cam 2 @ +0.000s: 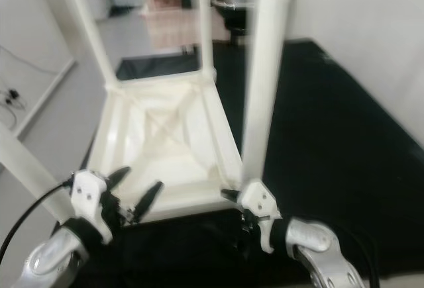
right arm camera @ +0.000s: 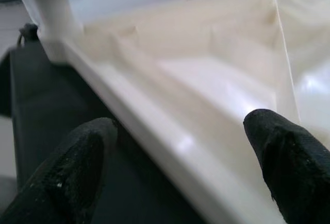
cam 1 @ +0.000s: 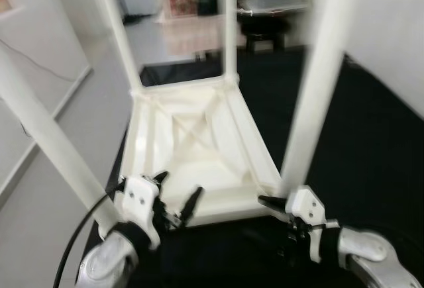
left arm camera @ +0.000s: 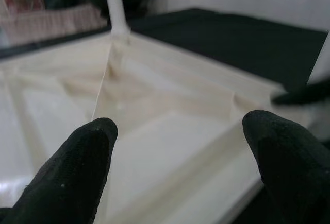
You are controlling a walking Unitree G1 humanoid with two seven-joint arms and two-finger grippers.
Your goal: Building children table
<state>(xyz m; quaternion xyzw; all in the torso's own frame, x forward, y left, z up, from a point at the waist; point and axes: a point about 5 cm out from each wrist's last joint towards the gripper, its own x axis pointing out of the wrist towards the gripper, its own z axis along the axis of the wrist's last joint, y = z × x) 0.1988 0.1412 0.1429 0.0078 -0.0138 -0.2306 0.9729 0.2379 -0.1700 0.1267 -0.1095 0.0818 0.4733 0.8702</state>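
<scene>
We're looking down on the black cloth [cam 1: 358,142] spread over a table, and the cream children's table [cam 1: 199,149] lies upside down on it, its four legs [cam 1: 318,76] pointing up. Our left hand [cam 1: 177,202] hovers released at the tabletop's near edge, fingers [left arm camera: 77,172] spread. Our right hand [right arm camera: 180,167] sits released by the near right corner, straddling the rim
</scene>
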